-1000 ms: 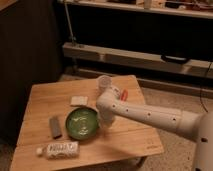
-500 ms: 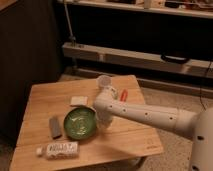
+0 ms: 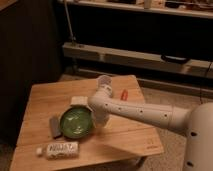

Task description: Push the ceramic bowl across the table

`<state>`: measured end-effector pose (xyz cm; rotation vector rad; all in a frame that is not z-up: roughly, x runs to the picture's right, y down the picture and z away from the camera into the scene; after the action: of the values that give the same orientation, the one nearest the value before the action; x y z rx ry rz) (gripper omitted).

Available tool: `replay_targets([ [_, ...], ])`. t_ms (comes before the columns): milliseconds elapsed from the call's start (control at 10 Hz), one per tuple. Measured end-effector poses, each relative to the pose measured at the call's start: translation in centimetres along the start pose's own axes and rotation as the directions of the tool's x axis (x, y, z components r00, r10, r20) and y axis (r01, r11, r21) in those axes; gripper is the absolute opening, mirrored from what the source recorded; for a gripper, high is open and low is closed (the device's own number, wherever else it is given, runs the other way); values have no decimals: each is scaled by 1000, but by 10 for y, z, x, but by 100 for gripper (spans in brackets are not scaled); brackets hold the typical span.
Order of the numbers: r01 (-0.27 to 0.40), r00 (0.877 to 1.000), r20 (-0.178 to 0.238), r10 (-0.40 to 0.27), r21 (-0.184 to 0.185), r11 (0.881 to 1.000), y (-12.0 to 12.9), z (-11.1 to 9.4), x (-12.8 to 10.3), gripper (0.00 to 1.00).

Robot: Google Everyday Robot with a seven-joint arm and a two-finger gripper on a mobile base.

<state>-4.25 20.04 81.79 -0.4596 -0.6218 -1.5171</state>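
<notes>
Progress, as I judge it, is at the pushing stage: the round, shallow, glossy green ceramic bowl (image 3: 77,123) sits on the low light-brown plank-topped wooden table (image 3: 130,135), toward its front-left part, and I read the gripper (image 3: 98,119) as pressed against the bowl's right rim. From my seat I cannot tell how the gripper is set, because the white wrist hides it. The bowl is not yet across; bare planks lie to its left, though a small dark grey flat block (image 3: 55,126) lies just beside its left rim and a white labelled bottle on its side (image 3: 58,149) lies just in front, so I expect either could get shoved along.

My white arm (image 3: 145,114) reaches in from the lower right, runs low over the tabletop, and bends down at the wrist next to the bowl. Behind the wrist stand a whitish translucent cup (image 3: 104,80), a pale rectangular sponge-like pad (image 3: 77,100), and a small orange-red item (image 3: 124,93).
</notes>
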Motion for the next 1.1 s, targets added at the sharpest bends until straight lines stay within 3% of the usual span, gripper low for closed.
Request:
replay_targets([
  [300,29,1000,-8,-29,6,1000,-23,0,12,0],
  [600,42,999,-13,-42,3,999,-23,-1,11,0],
  [900,74,997,-16,-74,2,997,-51,1,13,0],
  [1100,76,997,-19,-76,-1,997,-47,1,18,0],
])
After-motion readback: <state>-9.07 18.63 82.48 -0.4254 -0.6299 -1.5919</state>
